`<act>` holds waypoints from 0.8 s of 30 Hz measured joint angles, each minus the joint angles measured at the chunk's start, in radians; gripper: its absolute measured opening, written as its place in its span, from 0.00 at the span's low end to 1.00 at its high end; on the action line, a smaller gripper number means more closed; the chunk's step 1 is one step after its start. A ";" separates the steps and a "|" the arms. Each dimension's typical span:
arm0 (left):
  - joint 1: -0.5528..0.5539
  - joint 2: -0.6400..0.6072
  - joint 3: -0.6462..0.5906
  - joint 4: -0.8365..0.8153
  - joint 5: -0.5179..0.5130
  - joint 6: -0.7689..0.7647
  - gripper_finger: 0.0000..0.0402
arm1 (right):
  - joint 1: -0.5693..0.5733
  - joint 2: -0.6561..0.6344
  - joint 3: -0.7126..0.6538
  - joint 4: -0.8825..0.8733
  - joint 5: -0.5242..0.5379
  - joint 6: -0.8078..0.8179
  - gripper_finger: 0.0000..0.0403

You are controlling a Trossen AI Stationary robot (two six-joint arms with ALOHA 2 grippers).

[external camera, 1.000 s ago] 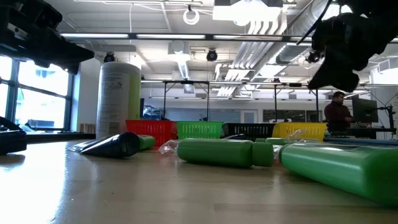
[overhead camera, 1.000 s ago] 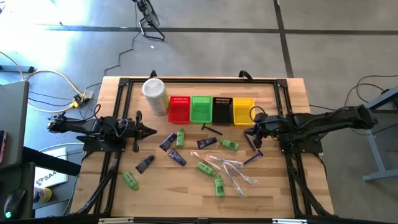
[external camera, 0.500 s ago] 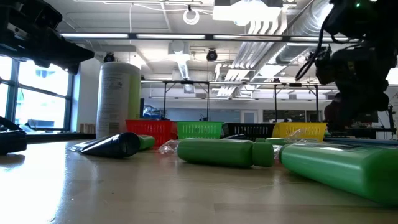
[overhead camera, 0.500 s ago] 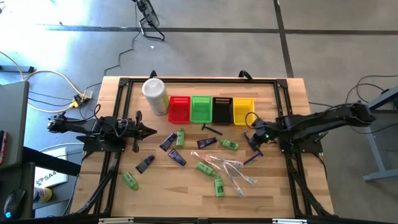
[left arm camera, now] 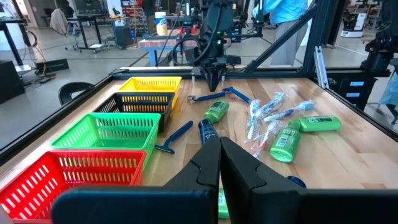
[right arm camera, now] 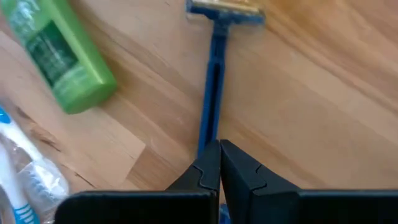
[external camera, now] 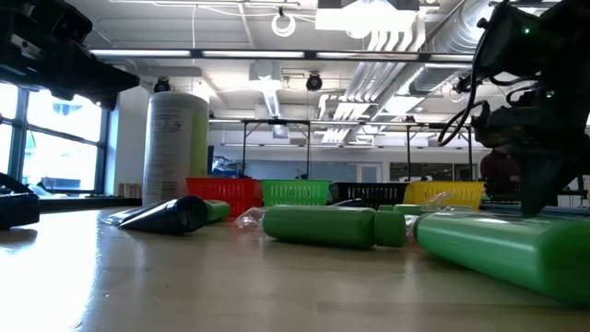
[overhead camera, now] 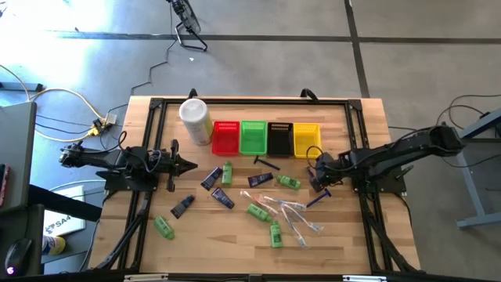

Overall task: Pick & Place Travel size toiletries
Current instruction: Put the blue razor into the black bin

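Just beside the yellow basket (overhead camera: pixel 306 139), on its table-centre side, the right gripper (overhead camera: pixel 319 179) is hanging low over the blue razor (right arm camera: pixel 211 106), fingers pressed together, gripping nothing. Picking probably calls for opening first. The left gripper (overhead camera: pixel 190 165) is waiting shut, far across from that basket.

- Wooden counter (overhead camera: pixel 360 227), black rails along its edges.
- Far side: white canister (overhead camera: pixel 196 120); red, green, black, yellow baskets (overhead camera: pixel 266 138).
- Middle: scattered toiletries (overhead camera: pixel 258 200); blue razor (right arm camera: pixel 214 87).
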State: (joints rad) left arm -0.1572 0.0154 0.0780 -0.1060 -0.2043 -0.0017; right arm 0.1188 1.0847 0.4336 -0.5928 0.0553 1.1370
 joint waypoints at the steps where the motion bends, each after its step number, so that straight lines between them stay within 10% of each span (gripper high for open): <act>1: 0.000 0.000 0.000 0.000 0.000 0.000 0.02 | 0.008 0.006 0.013 -0.015 0.008 0.014 0.01; 24: 0.000 0.000 0.000 -0.001 0.003 -0.003 0.02 | 0.065 0.069 0.204 -0.132 0.059 -0.056 0.04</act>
State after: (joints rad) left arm -0.1571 0.0152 0.0776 -0.1066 -0.2010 -0.0048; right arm 0.1837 1.1539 0.6376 -0.7244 0.1146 1.0813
